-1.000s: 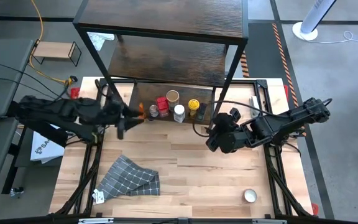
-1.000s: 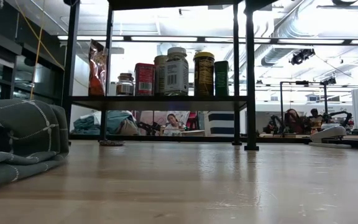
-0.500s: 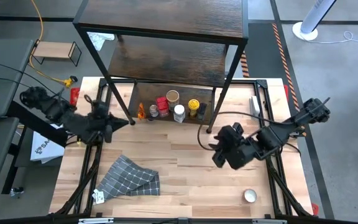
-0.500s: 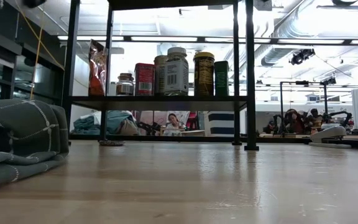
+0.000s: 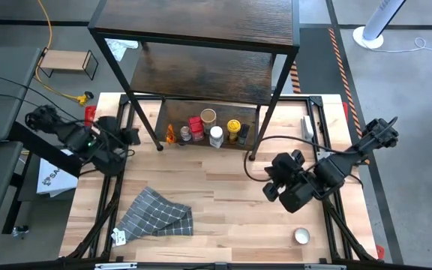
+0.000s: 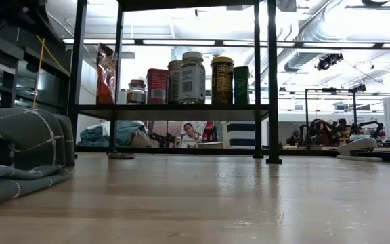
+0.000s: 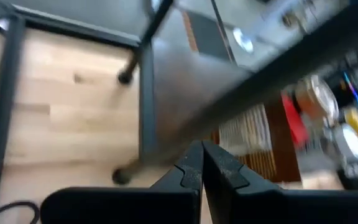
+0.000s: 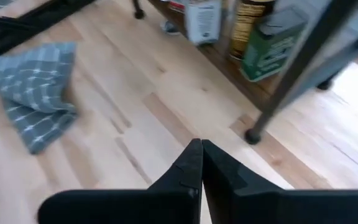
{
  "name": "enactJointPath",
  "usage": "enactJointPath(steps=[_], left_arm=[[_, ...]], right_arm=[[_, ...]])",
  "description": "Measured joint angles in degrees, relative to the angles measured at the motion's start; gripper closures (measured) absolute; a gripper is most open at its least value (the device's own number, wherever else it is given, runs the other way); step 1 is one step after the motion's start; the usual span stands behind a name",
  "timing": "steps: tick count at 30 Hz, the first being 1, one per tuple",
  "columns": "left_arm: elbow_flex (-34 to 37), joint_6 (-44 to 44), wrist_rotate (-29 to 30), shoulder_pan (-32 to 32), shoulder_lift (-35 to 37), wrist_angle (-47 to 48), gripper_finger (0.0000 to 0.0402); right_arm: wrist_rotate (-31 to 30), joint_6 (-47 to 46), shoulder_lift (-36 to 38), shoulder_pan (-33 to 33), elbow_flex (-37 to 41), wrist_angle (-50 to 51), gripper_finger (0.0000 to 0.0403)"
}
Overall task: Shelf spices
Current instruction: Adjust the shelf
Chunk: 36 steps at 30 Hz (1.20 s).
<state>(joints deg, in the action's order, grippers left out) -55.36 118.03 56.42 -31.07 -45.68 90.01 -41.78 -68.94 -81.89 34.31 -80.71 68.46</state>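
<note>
The dark wood shelf (image 5: 201, 34) stands at the table's far side. Several spices (image 5: 208, 129) stand in a row on its lowest board (image 6: 175, 107), and they show again in the right wrist view (image 8: 229, 25). A small round tin (image 5: 301, 236) lies on the table near the front right. My left gripper (image 5: 132, 137) is shut on nothing, left of the shelf's left leg, and its own view shows the fingers (image 7: 202, 163) closed. My right gripper (image 5: 271, 180) is also shut on nothing (image 8: 202, 163), above the bare table in front of the shelf's right leg.
A grey checked cloth (image 5: 156, 214) lies crumpled on the table at the near left (image 6: 19, 159). The shelf's thin black legs (image 8: 257, 127) stand on the table close to both arms. A small light-wood stand (image 5: 66, 60) sits off the table at the far left.
My left gripper has drawn back from the shelf's front toward the table's left edge, rolling its wrist as it went, and its fingers have shut. My right gripper has backed away from the shelf toward the table's near right. The spices and the cloth have stayed put.
</note>
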Motion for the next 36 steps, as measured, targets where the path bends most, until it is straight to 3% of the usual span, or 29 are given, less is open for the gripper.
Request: enactJointPath(steps=[8, 13, 17, 21, 29, 36], left_arm=[[-0.1, -2.7, 6.8, 14.5, -0.4, 0.0, 0.0401], [-0.1, -5.9, 7.3, 19.5, -0.5, -1.1, 0.0401], [-0.1, -10.0, 9.6, 20.8, -0.6, -5.5, 0.0401], [-0.1, -16.0, 13.0, 21.4, -0.7, -13.4, 0.0401], [-0.1, -32.4, 13.5, 21.4, -0.5, -29.7, 0.0401], [-0.2, -42.8, 8.5, 21.3, -0.7, -40.5, 0.0401]], right_arm=[[3.6, -3.2, 0.3, 0.0, -0.2, 6.2, 0.0402], [2.4, -9.7, 0.7, 0.0, -1.5, 14.6, 0.0403], [-1.8, -19.3, 0.8, 0.0, -2.3, 22.0, 0.0403], [-6.0, -19.6, 1.4, -0.6, -2.6, 21.0, 0.0403], [-6.5, -19.1, 1.3, -0.8, -3.0, 21.5, 0.0403], [-6.7, -18.4, 1.3, -0.2, -3.0, 21.5, 0.0403]])
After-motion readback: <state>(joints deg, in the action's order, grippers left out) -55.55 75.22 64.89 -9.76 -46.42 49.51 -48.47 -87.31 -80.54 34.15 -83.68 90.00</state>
